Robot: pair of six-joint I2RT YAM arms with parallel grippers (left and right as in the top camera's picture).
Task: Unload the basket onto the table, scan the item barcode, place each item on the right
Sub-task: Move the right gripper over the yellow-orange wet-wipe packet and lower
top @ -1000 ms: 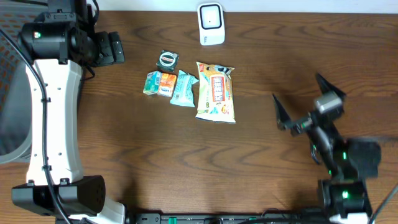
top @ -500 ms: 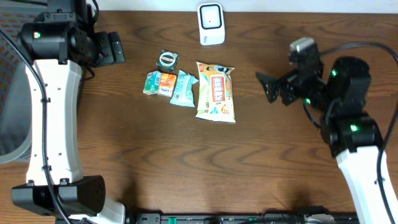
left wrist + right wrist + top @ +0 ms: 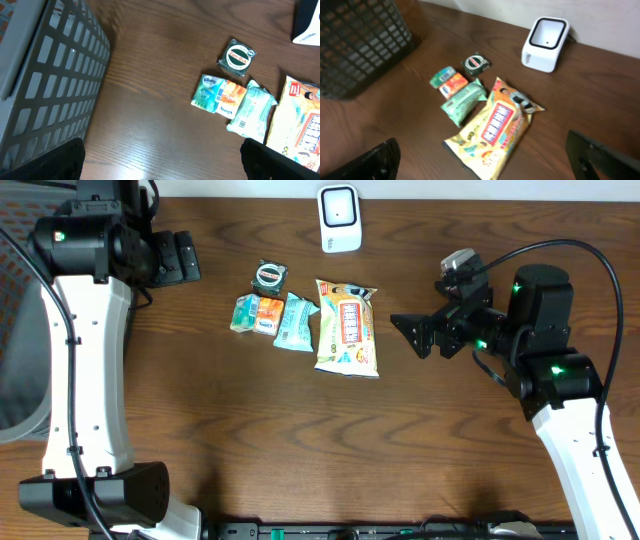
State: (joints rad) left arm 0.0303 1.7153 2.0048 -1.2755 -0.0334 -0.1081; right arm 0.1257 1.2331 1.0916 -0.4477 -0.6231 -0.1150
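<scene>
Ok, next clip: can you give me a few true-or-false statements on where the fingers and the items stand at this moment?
1. The right fingers are open and empty. True.
2. The snack bag lies on the scanner. False: it lies on the table, apart from the scanner.
3. The green packet lies between the tissue pack and the snack bag. True.
4. The left fingers grip the tissue pack. False: they are open and hold nothing.
</scene>
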